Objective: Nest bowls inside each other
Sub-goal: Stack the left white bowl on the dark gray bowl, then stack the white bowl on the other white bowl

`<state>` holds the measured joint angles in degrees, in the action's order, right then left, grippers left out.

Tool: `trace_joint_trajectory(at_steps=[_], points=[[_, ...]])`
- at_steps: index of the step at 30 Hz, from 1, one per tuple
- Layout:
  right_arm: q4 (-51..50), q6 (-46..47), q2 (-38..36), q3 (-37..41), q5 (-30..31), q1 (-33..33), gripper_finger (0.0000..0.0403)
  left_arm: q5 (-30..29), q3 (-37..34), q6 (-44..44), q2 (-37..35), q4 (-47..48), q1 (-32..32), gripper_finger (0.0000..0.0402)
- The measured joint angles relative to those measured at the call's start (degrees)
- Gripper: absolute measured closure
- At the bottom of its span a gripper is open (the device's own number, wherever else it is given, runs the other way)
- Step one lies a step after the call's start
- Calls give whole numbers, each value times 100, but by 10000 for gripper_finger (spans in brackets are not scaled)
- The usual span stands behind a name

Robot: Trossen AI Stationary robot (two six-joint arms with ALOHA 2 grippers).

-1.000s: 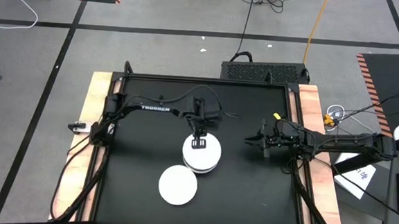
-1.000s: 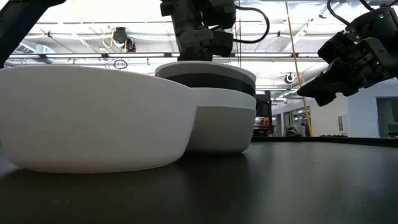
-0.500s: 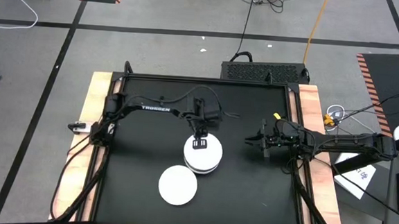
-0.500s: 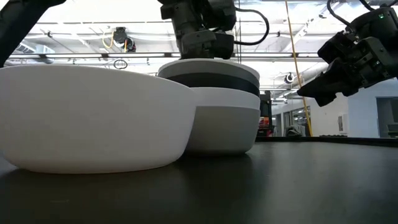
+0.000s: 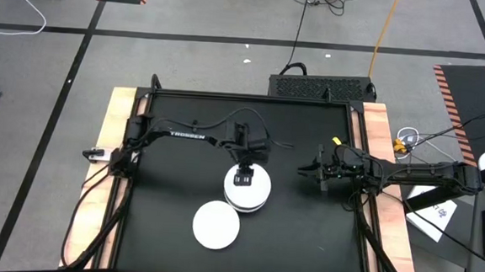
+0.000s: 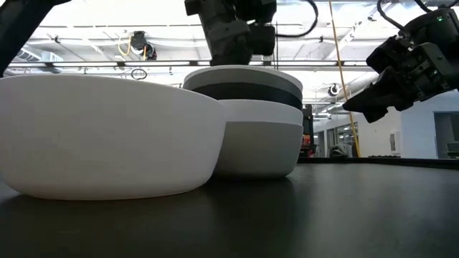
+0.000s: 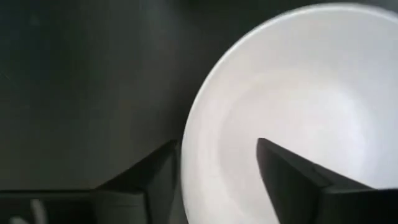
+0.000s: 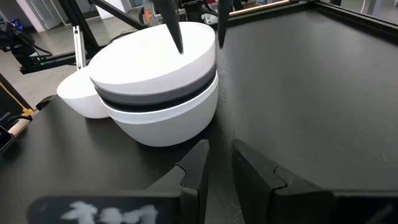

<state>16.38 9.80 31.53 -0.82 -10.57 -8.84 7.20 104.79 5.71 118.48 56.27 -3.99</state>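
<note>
Straddling the rim of the nested bowls (image 5: 246,188) with fingers apart, the left pincer (image 5: 244,177) is hiding part of the top bowl while the right pincer (image 5: 322,180), fingers narrowly apart, is hovering above the tabletop (image 5: 304,233).

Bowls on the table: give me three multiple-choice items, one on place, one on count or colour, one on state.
1. Where does the lone white bowl sit relative to the stack?
A. Nearer the table's front edge, toward the left arm's side
B. Behind it, by the right arm
C. Inside it

2. What colour is the stack's top bowl?
A. Black
B. White
C. Dark grey

3. The left gripper is:
A. Shut on the lone bowl
B. Open astride the stack's rim
C. Parked off the table

Answers: 1 A, the high view shows it there. 2 B, white on top in the right wrist view. 3 B, one finger shows on either side of the rim.
</note>
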Motion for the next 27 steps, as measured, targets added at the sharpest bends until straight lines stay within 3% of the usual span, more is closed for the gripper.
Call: trace_joint_trajectory(at_steps=[9,16,20,23,27], points=[[4,57,2,0,0,0,342,-170,15,60,-816,-55,-31,96],[-3,128,3,0,-2,0,342,-190,-189,-46,-2048,-546,49,99],[-27,141,4,-2,-2,0,342,-228,-857,-24,-2994,-1299,227,121],[-44,122,4,0,-6,0,342,-884,-1598,-177,-3866,-1657,395,138],[-44,98,4,-1,-7,0,342,-1848,-3132,-487,-5276,-2663,755,160]])
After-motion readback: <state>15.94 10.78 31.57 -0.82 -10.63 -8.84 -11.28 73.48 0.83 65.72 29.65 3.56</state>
